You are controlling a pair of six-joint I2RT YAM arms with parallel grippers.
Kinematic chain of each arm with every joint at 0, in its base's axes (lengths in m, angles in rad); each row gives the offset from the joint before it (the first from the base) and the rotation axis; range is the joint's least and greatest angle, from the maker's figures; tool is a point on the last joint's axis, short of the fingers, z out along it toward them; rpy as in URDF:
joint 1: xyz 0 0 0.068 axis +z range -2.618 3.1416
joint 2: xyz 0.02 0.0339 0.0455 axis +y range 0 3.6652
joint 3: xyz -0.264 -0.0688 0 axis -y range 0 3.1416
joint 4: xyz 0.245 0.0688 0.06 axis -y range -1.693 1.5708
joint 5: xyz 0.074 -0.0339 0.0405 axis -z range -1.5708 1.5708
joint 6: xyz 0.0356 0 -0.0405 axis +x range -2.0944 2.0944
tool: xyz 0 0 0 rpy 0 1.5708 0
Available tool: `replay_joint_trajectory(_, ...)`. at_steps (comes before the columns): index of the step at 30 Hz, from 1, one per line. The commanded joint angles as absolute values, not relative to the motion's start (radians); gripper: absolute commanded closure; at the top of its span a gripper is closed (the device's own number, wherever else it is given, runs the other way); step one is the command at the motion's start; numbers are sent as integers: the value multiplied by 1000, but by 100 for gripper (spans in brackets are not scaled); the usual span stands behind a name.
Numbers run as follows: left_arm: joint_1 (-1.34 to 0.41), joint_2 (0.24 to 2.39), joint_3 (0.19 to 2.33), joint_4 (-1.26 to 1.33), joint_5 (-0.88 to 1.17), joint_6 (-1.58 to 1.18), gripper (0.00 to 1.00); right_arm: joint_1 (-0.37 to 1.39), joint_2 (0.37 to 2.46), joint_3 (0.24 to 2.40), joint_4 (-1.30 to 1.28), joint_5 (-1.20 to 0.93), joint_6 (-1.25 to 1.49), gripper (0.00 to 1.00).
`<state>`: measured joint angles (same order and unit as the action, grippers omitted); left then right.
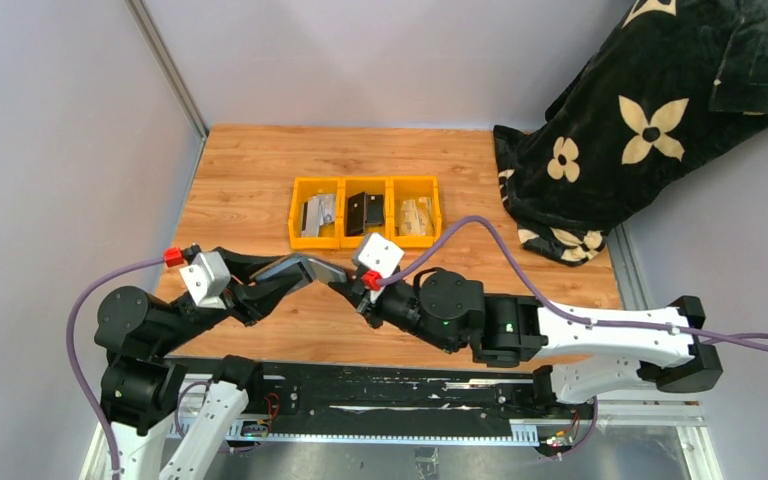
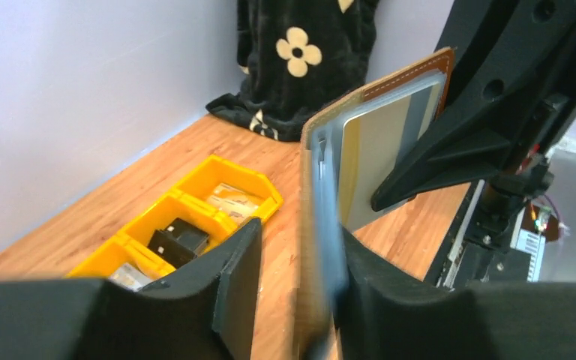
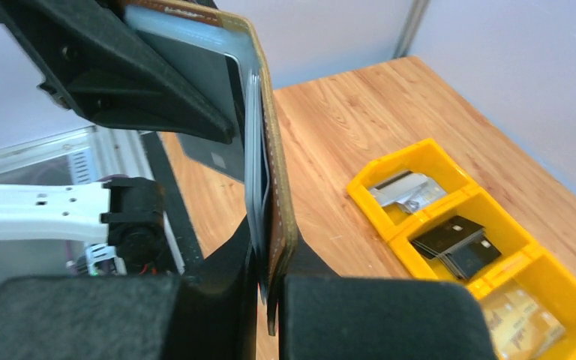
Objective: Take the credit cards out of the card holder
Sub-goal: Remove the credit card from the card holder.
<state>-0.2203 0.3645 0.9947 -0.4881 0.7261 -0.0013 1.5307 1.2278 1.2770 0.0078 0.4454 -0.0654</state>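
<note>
At bottom centre we see our right claw (image 3: 270, 274) clamped on the upright brown card holder (image 3: 280, 187). The left claw (image 3: 184, 112), upper left, is open around its other flap, where a grey card (image 3: 211, 155) shows. Lower right on the wooden tabletop (image 3: 360, 112), yellow bins (image 3: 366, 196) hold silver cards (image 3: 409, 191), black cards (image 3: 454, 244) and tan cards (image 3: 517, 322).

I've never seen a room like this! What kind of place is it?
Probably a robot testing lab: a left arm and right arm mounted at a wooden table, plain grey panels around it, and yellow bins holding sorted cards.

L hand (image 2: 300, 300), R hand (image 3: 270, 307) blk; arms (image 1: 600, 340) blk/white, purple cables (image 1: 480, 225).
</note>
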Motion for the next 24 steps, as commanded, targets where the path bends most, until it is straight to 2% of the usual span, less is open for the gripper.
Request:
replay_joint_trajectory(1,-221,414,1026,-548,848,-113,45,1457,1145,1208,137,234,64,100)
replay_joint_trajectory(3,-221,435,1038,-578,899,-131,37,1414,1120,1185,162,133,131,100)
replay_joint_trajectory(5,-221,451,1044,-585,916,-144,39,1381,1107,1160,196,63,169,100)
replay_joint_trajectory(11,-221,466,1047,-484,904,-268,72,1334,1085,1117,232,-61,234,100)
replay_joint_trajectory(13,-221,473,1051,-457,904,-320,80,1331,1082,1105,237,-82,242,100)
replay_joint_trajectory(17,-221,497,1075,-439,950,-378,87,1309,1073,1076,241,-121,272,100)
replay_joint_trajectory(18,-221,503,1077,-429,971,-395,92,1296,1071,1070,242,-137,285,100)
replay_joint_trajectory(21,-221,524,1077,-423,1032,-438,100,1229,1071,1057,254,-234,357,85)
replay_joint_trajectory(24,-221,552,1079,-437,1076,-464,100,1128,1088,1054,268,-368,456,76)
